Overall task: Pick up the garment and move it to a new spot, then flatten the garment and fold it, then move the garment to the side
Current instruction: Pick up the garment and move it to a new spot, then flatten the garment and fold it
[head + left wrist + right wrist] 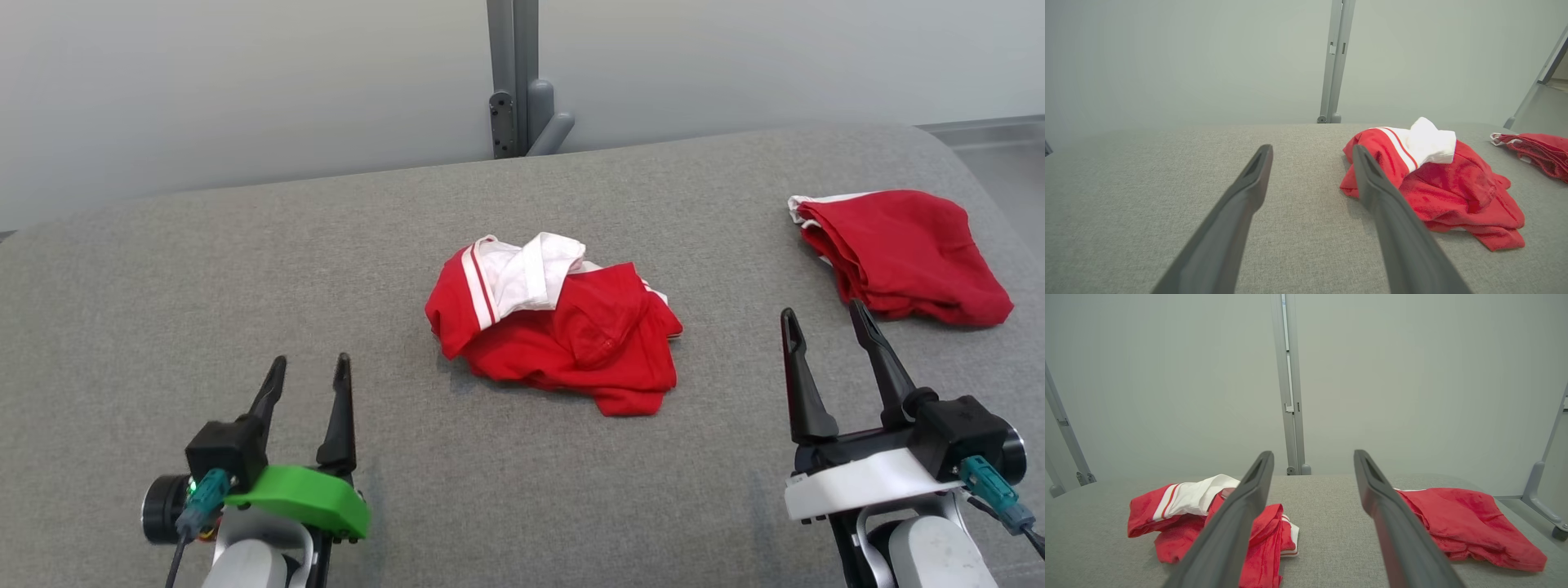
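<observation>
Garment (571,335) untouched, left end effector (312,359) spread, right end effector (821,309) spread, empty

Wide open and empty: left tool (312,359) and right tool (821,310).
The crumpled garment (563,335), red and white, sits mid-way across the surface (245,269), clear of both; a folded red garment (906,253) lies far right.

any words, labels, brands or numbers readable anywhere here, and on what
No readable text anywhere.
The crumpled red and white garment has only white stripes, no lettering.
The folded red garment shows no print or tag text.
The left pincer, the right pincer and the grey table carry no visible markings.
</observation>
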You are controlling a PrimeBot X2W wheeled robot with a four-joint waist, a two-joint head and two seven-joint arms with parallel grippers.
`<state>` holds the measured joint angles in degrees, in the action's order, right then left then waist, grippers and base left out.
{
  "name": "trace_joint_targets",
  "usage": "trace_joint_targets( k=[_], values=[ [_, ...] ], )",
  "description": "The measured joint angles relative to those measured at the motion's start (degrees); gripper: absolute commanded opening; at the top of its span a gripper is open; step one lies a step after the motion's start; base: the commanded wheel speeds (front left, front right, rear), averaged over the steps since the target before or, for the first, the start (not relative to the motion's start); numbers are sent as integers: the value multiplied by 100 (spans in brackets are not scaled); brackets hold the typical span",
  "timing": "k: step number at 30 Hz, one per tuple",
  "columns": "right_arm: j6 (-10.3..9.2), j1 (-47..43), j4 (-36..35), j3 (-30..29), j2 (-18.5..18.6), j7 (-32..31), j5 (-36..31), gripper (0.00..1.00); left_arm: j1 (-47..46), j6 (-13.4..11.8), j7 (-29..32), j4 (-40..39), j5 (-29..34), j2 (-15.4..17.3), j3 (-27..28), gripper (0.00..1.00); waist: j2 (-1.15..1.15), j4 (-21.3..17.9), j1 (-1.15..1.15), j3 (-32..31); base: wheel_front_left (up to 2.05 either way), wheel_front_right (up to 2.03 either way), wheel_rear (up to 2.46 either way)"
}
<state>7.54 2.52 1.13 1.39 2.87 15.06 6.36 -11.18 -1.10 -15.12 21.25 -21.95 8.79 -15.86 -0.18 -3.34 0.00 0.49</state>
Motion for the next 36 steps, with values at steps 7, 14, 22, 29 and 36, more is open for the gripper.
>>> trace_joint_targets(
  k=[7,14,22,29,36],
  values=[
    [0,-260,-124,-51,1,0,-1,100,818,-180,0,-766,160,-323,526,100,0,182,0,-92,0,0,0],
    [0,-510,-152,-8,0,0,70,100,1244,-160,-1,-1082,436,-445,762,100,0,348,0,-170,0,0,0],
    [0,-527,-78,110,0,0,191,100,1307,-43,-1,-1048,555,-501,929,100,0,370,0,-183,0,0,0],
    [0,-522,-30,132,0,0,205,100,1312,11,-1,-1011,693,-545,994,100,0,345,0,-167,0,0,0],
    [0,-510,-18,116,0,0,204,100,1303,94,-1,-948,793,-559,973,100,0,331,0,-128,0,0,0]
  ],
)
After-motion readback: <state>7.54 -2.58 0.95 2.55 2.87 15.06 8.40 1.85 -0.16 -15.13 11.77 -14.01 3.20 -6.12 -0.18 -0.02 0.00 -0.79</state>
